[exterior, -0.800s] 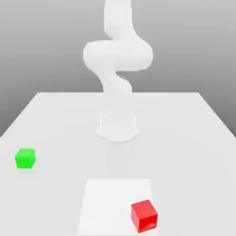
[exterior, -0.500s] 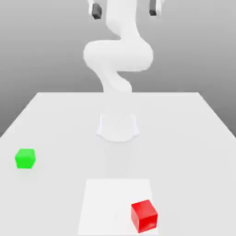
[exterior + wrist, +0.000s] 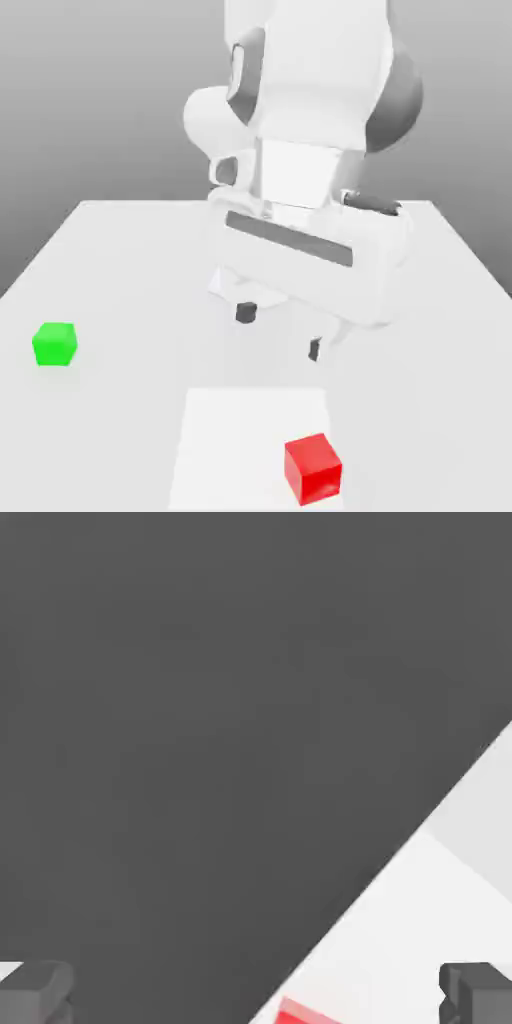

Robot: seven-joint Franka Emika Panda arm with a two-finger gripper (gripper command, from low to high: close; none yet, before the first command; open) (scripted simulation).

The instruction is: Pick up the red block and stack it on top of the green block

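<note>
The red block is a glossy cube resting near the front of the table, to the exterior view's right. The green block is a smaller cube far off at the exterior view's left. My gripper hangs open above the table, behind the red block and slightly to its left, holding nothing. Its two dark fingertips stand wide apart. In the hand view the gripper frames a thin sliver of the red block at the table's edge.
The white table has a lighter square patch under the red block. The arm's bulky white hand and wrist tower over the table's middle. The table's left and right edges slope inward toward the back.
The arm has swung forward and down, bringing the hand from high above the frame to low over the table. Both blocks stay where they were.
</note>
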